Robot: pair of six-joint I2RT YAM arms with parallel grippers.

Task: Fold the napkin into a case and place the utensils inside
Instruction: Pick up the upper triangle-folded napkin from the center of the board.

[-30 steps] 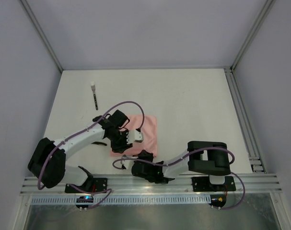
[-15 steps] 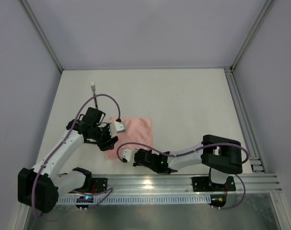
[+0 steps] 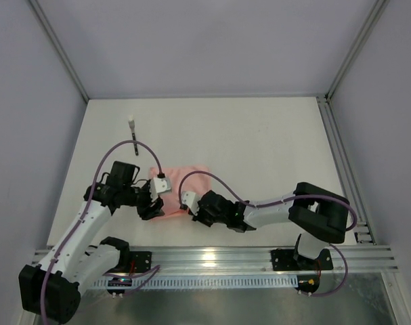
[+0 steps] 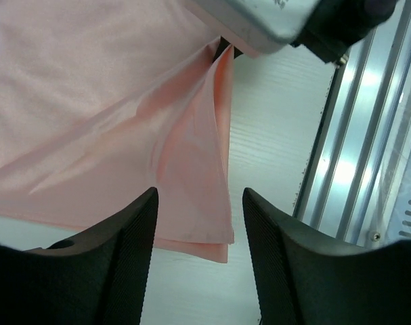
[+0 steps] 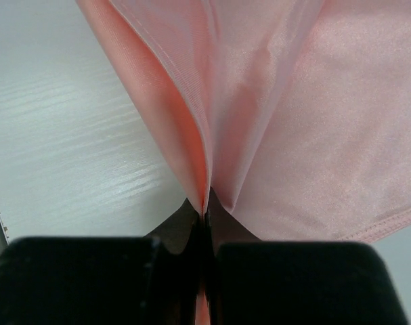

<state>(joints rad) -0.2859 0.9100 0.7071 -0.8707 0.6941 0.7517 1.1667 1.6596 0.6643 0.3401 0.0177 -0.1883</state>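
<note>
1. Pinching a raised fold of the napkin [image 5: 293, 135], the right gripper [image 5: 205, 211] has its two black fingers pressed together. The pink cloth is caught in the seam between them. In the right wrist view the sheet fans upward and outward from that pinch.
2. Seen from above, this gripper sits at the napkin's lower edge, a little left of the frame's centre. Its arm reaches in from the lower right.
3. The left gripper [image 4: 200, 203] stands open and holds nothing. Its ribbed fingers [image 4: 124, 257] rise apart from the bottom of the left wrist view. A doubled corner of the napkin lies flat on the surface in the gap beneath them.
4. In the top view the left gripper hangs just beside the napkin's lower-left corner, near the right gripper. Whether it touches the cloth cannot be told from there.
5. The napkin lies wrinkled and partly folded over on the white table [image 3: 273, 149], left of centre.
6. One slim black utensil [image 3: 134, 139] with a white tip lies in the upper left of the table, well apart from the napkin.
7. A metal rail [image 3: 219, 256] runs along the bottom edge of the table.
</note>
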